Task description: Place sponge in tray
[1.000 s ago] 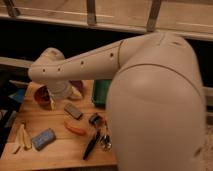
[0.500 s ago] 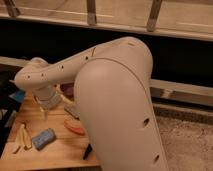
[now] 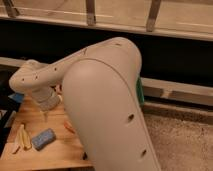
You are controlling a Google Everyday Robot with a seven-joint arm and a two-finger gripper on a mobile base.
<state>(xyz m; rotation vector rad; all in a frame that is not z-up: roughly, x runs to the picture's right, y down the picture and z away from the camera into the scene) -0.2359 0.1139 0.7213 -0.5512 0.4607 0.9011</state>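
The sponge [image 3: 43, 138], a small light-blue block, lies flat on the wooden table [image 3: 55, 154] near its front left. My gripper [image 3: 46, 115] hangs from the pale wrist above the table, up and slightly right of the sponge and clear of it. It stands open with nothing in it. Only a thin green sliver of the tray [image 3: 140, 93] peeks out behind my arm's big upper shell [image 3: 107, 110], which hides the rest of it.
Pale yellow strips [image 3: 22, 138] lie just left of the sponge. An orange carrot [image 3: 69, 127] pokes out from under the arm. A dark wall and a railed ledge [image 3: 90, 15] run behind; speckled floor [image 3: 180, 142] lies to the right.
The arm has swung farther from the camera and leftward, now covering the table's middle and right items. The gripper has come lower over the left part. The sponge has not moved.
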